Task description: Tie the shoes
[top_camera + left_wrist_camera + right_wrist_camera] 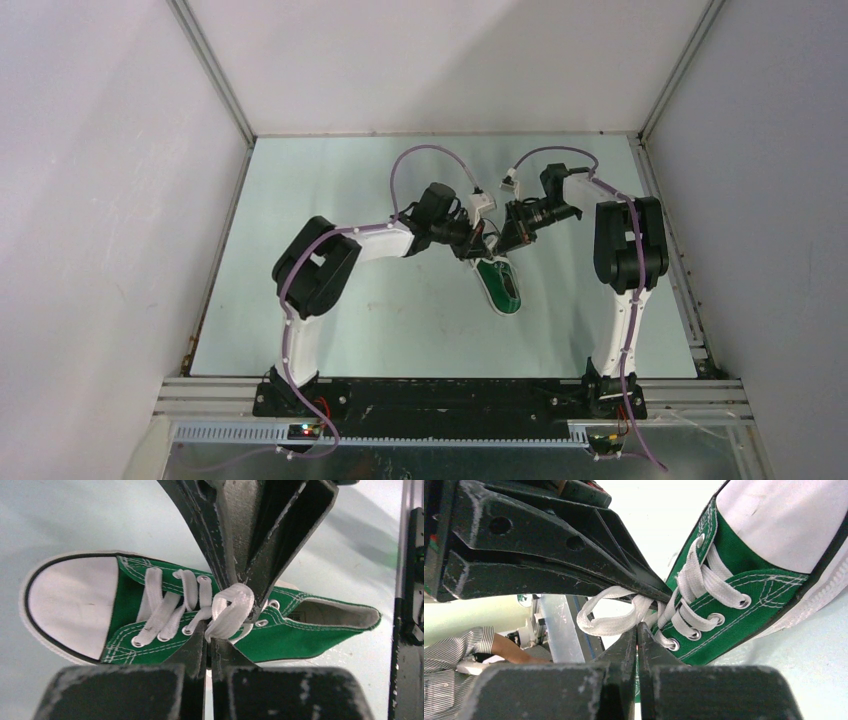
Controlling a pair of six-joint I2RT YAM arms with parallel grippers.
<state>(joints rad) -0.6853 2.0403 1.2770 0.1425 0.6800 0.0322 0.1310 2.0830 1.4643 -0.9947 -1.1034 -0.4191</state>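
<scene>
The green shoe (499,285) lies on the table (330,320) between the two arms, white toe cap away from the arms' bases. In the left wrist view the shoe (310,635) lies crosswise with its toe cap (70,605) on the left. My left gripper (210,637) is shut on a folded white lace loop (232,607) above the eyelets. My right gripper (243,582) comes in from the opposite side and pinches the same bundle. In the right wrist view my right gripper (637,626) is shut at the base of a lace loop (609,622), tip to tip with my left gripper (663,596).
White enclosure walls and aluminium rails (690,320) ring the table. Both wrists crowd together over the shoe's laces. A person's arm in a striped sleeve (469,645) shows outside the enclosure in the right wrist view.
</scene>
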